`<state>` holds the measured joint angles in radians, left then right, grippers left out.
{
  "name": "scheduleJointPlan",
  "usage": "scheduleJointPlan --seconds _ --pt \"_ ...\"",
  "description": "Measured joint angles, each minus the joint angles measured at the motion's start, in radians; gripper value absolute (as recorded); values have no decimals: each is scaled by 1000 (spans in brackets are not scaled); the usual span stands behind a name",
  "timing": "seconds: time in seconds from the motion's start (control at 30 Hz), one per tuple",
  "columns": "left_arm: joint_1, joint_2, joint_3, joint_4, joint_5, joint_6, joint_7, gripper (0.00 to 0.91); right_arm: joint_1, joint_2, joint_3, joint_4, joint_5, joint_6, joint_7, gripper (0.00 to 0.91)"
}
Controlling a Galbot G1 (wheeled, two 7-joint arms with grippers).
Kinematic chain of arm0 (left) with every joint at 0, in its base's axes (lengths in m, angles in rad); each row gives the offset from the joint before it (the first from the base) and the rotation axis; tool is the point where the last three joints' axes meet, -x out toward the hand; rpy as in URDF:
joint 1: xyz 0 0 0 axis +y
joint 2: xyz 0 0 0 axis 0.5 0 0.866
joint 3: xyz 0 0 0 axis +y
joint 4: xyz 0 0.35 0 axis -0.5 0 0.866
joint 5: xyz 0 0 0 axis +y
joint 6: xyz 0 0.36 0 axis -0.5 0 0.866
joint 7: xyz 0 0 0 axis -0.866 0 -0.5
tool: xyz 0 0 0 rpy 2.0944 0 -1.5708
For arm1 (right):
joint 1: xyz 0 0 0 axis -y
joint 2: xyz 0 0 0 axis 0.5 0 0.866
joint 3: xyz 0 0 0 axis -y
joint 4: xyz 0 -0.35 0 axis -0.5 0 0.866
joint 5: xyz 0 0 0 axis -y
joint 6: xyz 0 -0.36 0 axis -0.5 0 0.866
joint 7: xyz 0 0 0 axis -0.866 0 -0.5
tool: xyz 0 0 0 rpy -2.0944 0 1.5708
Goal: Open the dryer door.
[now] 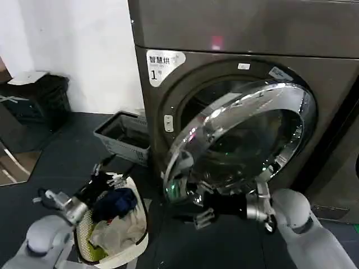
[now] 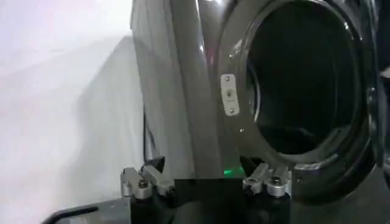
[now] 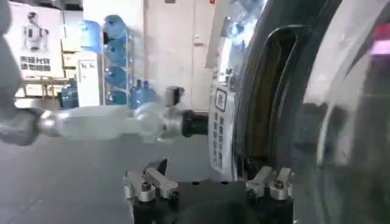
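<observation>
Where dark floor spreads, dryer.

- A white sticker on the dryer front, upper left of the drum mouth, carries a large "1" beneath a line of Chinese characters.

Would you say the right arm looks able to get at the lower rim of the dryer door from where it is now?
Probably yes. The right gripper sits open just under the dryer door, which is already swung partly out, and nothing lies between them. The left gripper is off by the laundry basket.
</observation>
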<state>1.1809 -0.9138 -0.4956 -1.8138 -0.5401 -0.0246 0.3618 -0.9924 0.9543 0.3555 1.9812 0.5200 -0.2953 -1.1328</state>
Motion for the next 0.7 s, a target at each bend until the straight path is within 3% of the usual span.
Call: scheduleJointPlan --seconds 0.3,0.7 --pt "-162 96 166 78 -191 -17 55 907 -103 -43 119 25 -19 43 -118 907" --pt "-306 111 332 135 -245 -67 138 907 -215 -42 263 0 -5 124 -236 907"
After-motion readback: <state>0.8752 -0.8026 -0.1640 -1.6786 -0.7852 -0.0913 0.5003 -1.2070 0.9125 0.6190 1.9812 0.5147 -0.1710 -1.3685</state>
